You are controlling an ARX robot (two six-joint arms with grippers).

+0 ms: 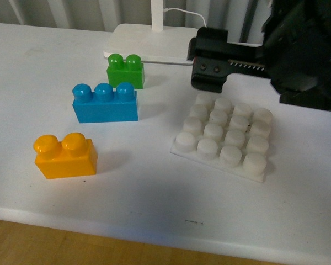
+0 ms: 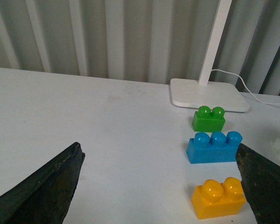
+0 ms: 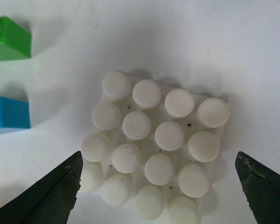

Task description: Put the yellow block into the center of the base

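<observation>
The yellow block [image 1: 65, 156] stands upright on the white table at the front left, apart from everything; it also shows in the left wrist view [image 2: 219, 198]. My left gripper [image 2: 157, 154] is open, and the block sits just inside one finger [image 2: 266, 186]. This gripper is out of the front view. To the right lies the white studded base [image 1: 226, 135] with nothing on it. My right gripper [image 1: 209, 69] hovers over the base's far edge. It is open, and in the right wrist view the gripper [image 3: 158, 158] spans the base [image 3: 136, 125] from above.
A blue three-stud brick [image 1: 105, 104] and a green two-stud brick [image 1: 125, 70] stand behind the yellow one. A white lamp foot [image 1: 149, 44] with its post and cable sits at the back. The table's front edge [image 1: 154, 234] runs close to the yellow block.
</observation>
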